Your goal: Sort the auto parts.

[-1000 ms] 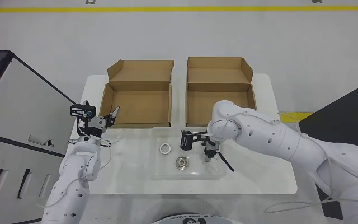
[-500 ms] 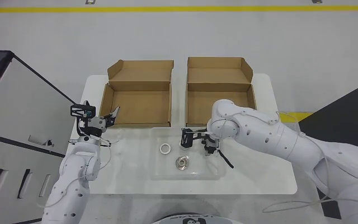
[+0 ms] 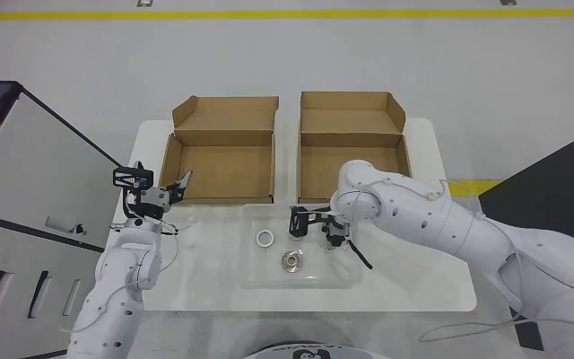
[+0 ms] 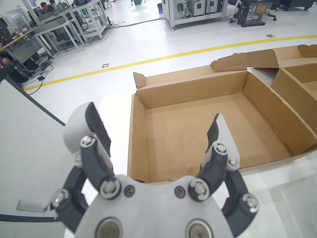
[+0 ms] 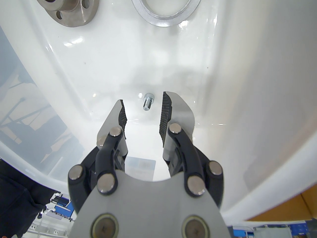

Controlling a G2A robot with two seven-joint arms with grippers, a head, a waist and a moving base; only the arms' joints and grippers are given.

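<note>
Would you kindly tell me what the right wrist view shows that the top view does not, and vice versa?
Right wrist view adds a small bolt lying between the open jaws of the right gripper. Top view adds the empty left box with the open left gripper beside it, plus the empty interior of the right box. Both show the silver ring and the flanged hub in the tray.

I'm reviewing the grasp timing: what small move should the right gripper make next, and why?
Probably lower slightly and close on the bolt. The right gripper is open, its fingertips flank the small bolt lying on the tray floor, and it holds nothing. Whether the pads already reach bolt height cannot be told.
</note>
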